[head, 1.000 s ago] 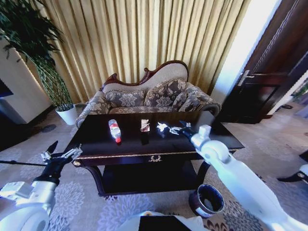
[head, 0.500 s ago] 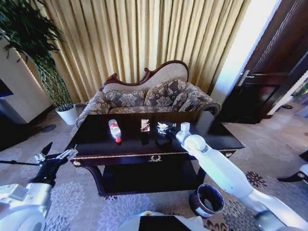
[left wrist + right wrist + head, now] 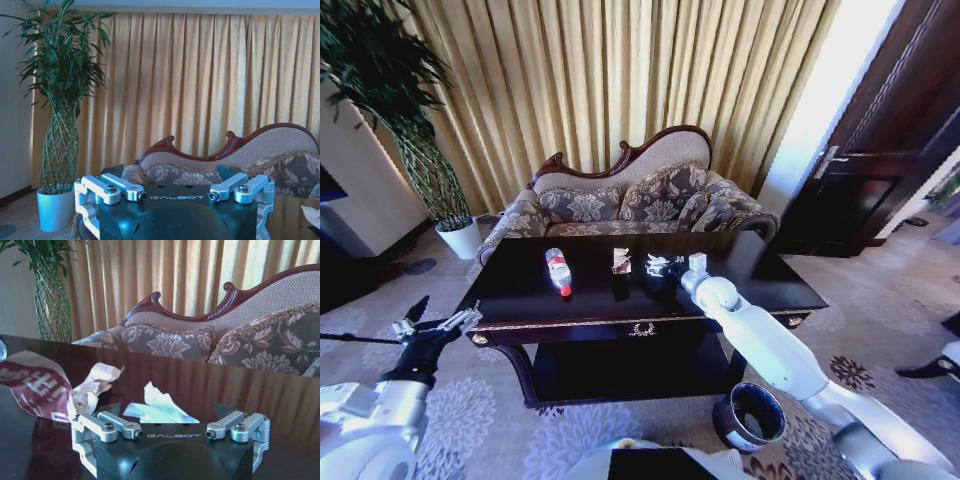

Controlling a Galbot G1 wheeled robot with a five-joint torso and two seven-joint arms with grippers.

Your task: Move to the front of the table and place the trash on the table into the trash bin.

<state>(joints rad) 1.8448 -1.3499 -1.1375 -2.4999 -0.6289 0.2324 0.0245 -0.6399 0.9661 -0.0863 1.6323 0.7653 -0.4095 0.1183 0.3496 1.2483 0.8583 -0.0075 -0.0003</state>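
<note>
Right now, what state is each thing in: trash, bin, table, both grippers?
Plastic bottle: lying on its side on the table.
Wrapper: crumpled, on the table.
Crumpled paper: on the table, between the open fingers of the right gripper.
Trash bin: upright on the carpet, open-topped.
Left gripper: open, holding nothing, beside the table's left corner.

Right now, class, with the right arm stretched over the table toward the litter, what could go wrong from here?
1. The right gripper is open just short of the crumpled paper; closing early might nudge it away across the glossy table.
2. The wrapper lies close beside the paper and could be caught too.
3. The trash bin sits low under the arm, so a release could miss.
</note>
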